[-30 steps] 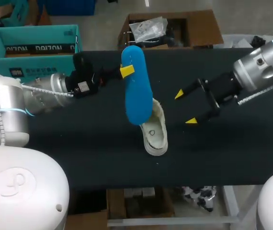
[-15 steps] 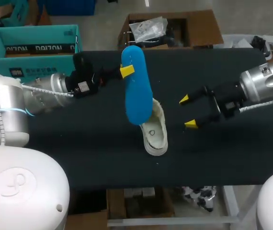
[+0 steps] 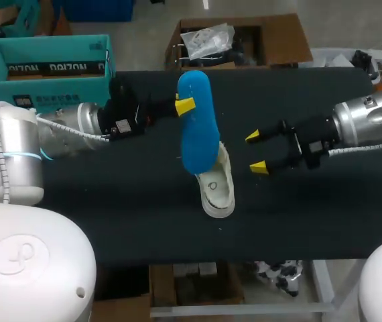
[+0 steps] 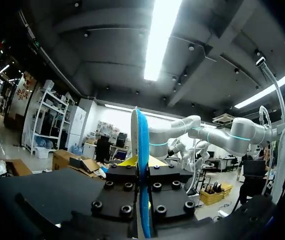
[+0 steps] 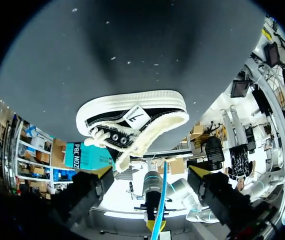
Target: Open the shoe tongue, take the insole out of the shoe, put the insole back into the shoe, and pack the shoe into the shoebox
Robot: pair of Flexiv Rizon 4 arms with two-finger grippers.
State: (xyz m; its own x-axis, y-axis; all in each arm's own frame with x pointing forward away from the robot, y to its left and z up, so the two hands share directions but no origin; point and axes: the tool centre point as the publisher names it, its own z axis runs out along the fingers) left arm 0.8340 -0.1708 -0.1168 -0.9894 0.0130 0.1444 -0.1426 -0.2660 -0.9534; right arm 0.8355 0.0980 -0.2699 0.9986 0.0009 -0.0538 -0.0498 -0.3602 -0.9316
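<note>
Blue foam, long and foot-shaped: this insole [image 3: 198,124] is pinched near its upper end by my left pincer [image 3: 185,106], the fingers pressed on its two flat faces. In the left wrist view it runs edge-on straight between them. I hold it by that end, I judge, so that the free lower end can be steered. It points down at the mouth of the low black canvas shoe with a white rubber sole and cream fleecy lining [image 3: 216,184]. I cannot tell whether the tip touches the lining or hangs just over it.

The shoe lies on the black table [image 3: 110,201], near the middle, its opening turned toward the insole. My right pincer [image 3: 257,151] is spread and holds nothing. It hovers just beside the shoe, on my right, with its yellow tips aimed at the shoe's side. From the right wrist, the shoe sits ahead of the fingers and apart from them. That stance would suit steadying the shoe or keeping the tongue back.

The teal cardboard shoebox [image 3: 43,60] stands on the table's far left corner, well apart from the shoe.
</note>
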